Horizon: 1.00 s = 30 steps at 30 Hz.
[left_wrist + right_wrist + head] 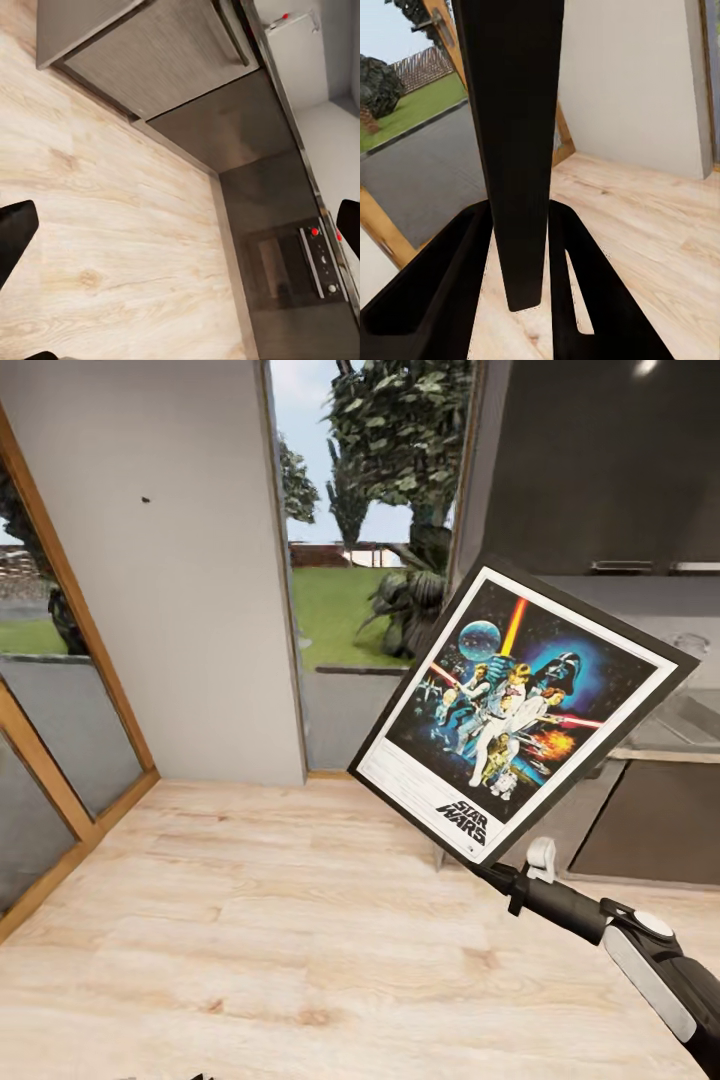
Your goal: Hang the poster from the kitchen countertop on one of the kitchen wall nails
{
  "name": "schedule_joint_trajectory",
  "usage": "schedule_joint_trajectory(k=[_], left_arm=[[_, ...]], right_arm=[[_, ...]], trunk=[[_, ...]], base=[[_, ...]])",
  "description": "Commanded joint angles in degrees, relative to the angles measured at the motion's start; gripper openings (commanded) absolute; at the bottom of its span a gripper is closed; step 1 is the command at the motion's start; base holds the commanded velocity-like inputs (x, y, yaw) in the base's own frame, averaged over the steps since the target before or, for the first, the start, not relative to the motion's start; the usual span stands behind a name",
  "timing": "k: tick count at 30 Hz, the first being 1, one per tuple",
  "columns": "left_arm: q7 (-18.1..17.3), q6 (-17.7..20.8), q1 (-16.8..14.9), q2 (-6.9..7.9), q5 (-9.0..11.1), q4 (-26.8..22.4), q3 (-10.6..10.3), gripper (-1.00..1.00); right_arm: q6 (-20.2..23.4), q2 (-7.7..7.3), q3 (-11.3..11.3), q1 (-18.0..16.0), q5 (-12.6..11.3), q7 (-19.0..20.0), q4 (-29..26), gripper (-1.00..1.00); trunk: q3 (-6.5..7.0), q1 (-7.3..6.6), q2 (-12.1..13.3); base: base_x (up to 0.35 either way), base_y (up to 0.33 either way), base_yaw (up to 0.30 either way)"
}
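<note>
Pale bare wood-plank floor (pixel 250 920)

Views share wood floor (pixel 250 920) (head high).

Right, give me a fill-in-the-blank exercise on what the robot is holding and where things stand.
1. The poster is held in the ____ pincer, by its lower corner.
2. The title strip on the poster reads ____.
3. The left pincer is ____, with nothing between its fingers.
4. The small dark nail sits on the grey wall to the ____ of the poster in the head view.

Missing words: right; Star Wars; open; left
</note>
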Motion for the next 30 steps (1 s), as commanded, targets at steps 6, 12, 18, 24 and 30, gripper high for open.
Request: schedule_joint_trajectory(k=[6, 12, 18, 24, 30], left_arm=[[-0.1, 0.6, 0.0, 0.01, 0.2, 0.0, 0.0, 1.0], [-0.1, 0.6, 0.0, 0.01, 0.2, 0.0, -0.1, 1.0], [-0.1, 0.6, 0.0, 0.01, 0.2, 0.0, -0.1, 1.0], [-0.1, 0.7, 0.0, 0.01, 0.2, 0.0, -0.2, 1.0], [-0.1, 0.7, 0.0, 0.01, 0.2, 0.0, -0.2, 1.0]], right_arm=[[0.6, -0.05, 0.1, -0.1, -0.7, 0.1, 0.0, -1.0], [0.6, -0.05, 0.1, -0.1, -0.7, 0.1, 0.0, -1.0], [0.6, -0.05, 0.1, -0.1, -0.7, 0.1, 0.1, -1.0], [0.6, -0.05, 0.1, -0.1, -0.7, 0.1, 0.1, -1.0], [0.7, -0.05, 0.1, -0.1, -0.7, 0.1, 0.1, -1.0]], trunk=[[-0.11, 0.06, -0.1], [-0.11, 0.06, -0.1], [-0.11, 0.06, -0.1], [-0.11, 0.06, -0.1], [-0.11, 0.06, -0.1]], base=[[0.214, 0.277, 0.293], [0.166, 0.318, 0.244], [0.125, 0.339, 0.039], [0.122, 0.341, 0.006], [0.136, 0.341, 0.001]])
